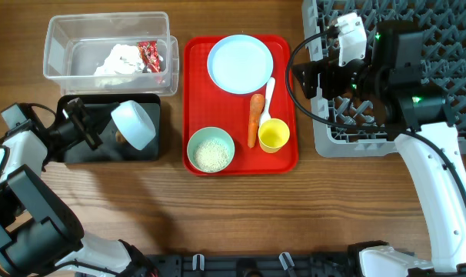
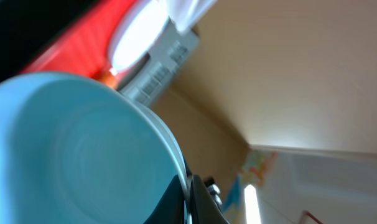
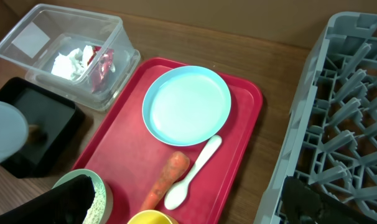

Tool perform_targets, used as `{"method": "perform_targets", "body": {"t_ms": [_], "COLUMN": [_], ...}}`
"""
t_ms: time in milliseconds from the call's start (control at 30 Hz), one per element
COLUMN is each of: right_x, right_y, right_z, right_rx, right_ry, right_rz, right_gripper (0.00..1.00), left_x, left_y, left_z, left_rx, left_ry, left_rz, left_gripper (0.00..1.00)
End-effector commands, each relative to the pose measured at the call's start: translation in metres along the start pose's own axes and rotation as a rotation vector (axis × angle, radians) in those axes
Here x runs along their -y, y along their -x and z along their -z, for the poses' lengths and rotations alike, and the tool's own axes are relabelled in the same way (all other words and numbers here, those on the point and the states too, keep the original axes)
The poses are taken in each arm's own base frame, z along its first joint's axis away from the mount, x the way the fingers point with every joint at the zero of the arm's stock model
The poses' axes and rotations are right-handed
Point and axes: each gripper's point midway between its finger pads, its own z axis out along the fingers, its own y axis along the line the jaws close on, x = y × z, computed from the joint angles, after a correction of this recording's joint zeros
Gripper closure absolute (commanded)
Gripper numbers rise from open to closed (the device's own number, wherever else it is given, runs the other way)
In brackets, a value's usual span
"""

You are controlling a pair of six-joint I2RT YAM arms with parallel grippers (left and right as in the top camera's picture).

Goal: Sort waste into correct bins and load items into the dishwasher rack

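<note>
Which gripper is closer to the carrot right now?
Right. The right gripper hangs between the red tray and the dishwasher rack, near the carrot; the left gripper is over the black bin, holding a pale blue bowl.

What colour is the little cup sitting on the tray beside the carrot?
Yellow. The cup shows best in the overhead view.

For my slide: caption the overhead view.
Left gripper holds a pale blue bowl tilted over the black bin, beside the red tray.
</note>
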Motion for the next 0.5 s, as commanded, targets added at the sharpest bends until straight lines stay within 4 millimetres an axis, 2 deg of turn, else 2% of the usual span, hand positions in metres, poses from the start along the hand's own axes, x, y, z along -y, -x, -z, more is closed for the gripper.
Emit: {"method": "perform_targets", "body": {"t_ms": [0, 67, 200, 267, 367, 467], "right_x": [0.001, 0.001, 0.001, 0.001, 0.001, 0.001], "right_y": [0.007, 0.006, 0.007, 0.007, 0.007, 0.007], "right_z": [0.001, 0.001, 0.001, 0.001, 0.001, 0.001], "right_rx": [0.012, 0.011, 0.013, 0.015, 0.015, 0.015], "right_ry": [0.000, 0.001, 0.000, 0.000, 0.000, 0.000], "right_rz": [-0.006, -0.006, -0.005, -0.005, -0.004, -0.005], "right_gripper": [0.00, 0.00, 0.00, 0.00, 0.00, 0.00], "left_x": [-0.020, -0.029, -0.018, -0.004, 0.026, 0.071], "left_y": [0.033, 0.045, 0.035, 0.021, -0.010, -0.061], "left_z": [0.005, 0.007, -0.006, -0.017, -0.036, -0.059], "left_rx": [0.165, 0.225, 0.186, 0.162, 0.119, 0.057], "left_ry": [0.132, 0.200, 0.195, 0.199, 0.195, 0.164], "left_rz": [-0.113, -0.181, -0.276, -0.351, -0.496, -0.715], "left_gripper": [0.96, 0.96, 0.96, 0.96, 0.96, 0.96]}}
